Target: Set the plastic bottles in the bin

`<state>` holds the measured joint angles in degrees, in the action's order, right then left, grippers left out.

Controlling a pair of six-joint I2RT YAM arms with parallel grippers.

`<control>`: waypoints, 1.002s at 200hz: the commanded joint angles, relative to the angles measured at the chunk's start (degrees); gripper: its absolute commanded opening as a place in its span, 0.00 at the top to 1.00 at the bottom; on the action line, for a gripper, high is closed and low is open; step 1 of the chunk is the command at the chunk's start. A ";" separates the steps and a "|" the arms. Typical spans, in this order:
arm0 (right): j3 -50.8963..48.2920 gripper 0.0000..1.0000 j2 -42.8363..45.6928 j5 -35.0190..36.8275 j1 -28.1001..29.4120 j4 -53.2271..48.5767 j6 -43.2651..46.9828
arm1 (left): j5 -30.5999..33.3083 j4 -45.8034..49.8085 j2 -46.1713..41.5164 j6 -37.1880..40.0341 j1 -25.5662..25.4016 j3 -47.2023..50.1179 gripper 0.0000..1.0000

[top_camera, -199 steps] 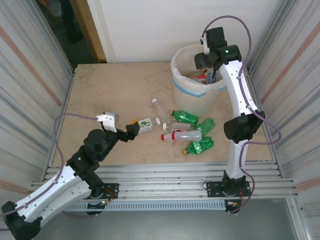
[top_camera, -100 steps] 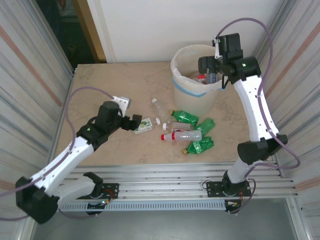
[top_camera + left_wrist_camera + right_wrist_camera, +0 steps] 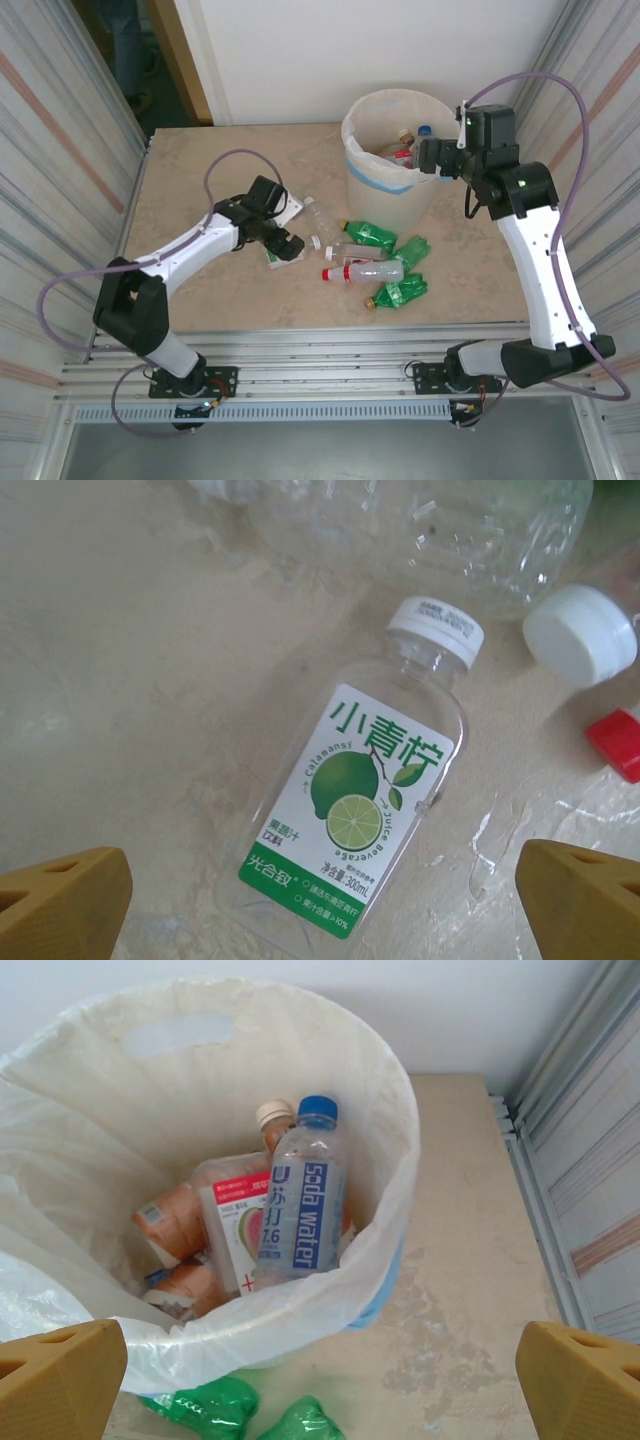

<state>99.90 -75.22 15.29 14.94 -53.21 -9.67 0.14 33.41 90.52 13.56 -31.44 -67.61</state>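
Cream-white plastic, lined with a translucent bag and banded in blue tape below the rim: the bin [image 3: 372,185] stands upright at the far right of the table [image 3: 200,170]. Contents, as seen from the right wrist: a clear soda water bottle [image 3: 300,1205] with a blue cap, leaning cap-up against the near wall. A red-labelled bottle [image 3: 238,1228] sits beside it, and orange-tinted bottles [image 3: 170,1222] lie lower and to the left.

Right end effector [image 3: 432,158]: open, fingers [image 3: 60,1380] spread wide, nothing between them. It hangs above the table just beside the bin's right rim. From its own camera the bin mouth lies ahead and below.

Left end effector [image 3: 283,238]: open and empty. It is poised low over the lime bottle [image 3: 360,810], a flat clear bottle with a white cap and a green-and-white lime label. This bottle lies on its side on the table, left of centre and well apart from the bin. In the left wrist view the bottle lies between the two fingertips with bare table showing on each side, and no contact is visible. Its cap points away from the end effector. A white cap [image 3: 580,635] lies near its neck; whether that cap is loose cannot be told.

Also on the table, between the lime bottle and the bin: a clear bottle [image 3: 320,218], a clear bottle with a red cap [image 3: 365,271], and three crushed green bottles [image 3: 370,235] near the bin's foot.
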 commanded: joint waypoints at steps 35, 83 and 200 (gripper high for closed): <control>-3.64 0.02 3.66 0.62 -1.49 3.02 -2.94 | -0.07 4.97 7.76 6.10 0.31 -5.33 0.01; -4.48 0.02 4.50 -0.62 -2.27 3.77 -3.77 | 0.94 6.93 14.39 7.25 -0.16 -8.95 0.01; -6.16 0.02 5.92 -2.71 -4.04 4.70 -4.21 | 4.25 9.68 20.93 7.09 -1.39 -9.17 0.06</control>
<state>94.30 -70.67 13.47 11.22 -49.43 -12.05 3.62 40.95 111.02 19.81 -32.86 -76.88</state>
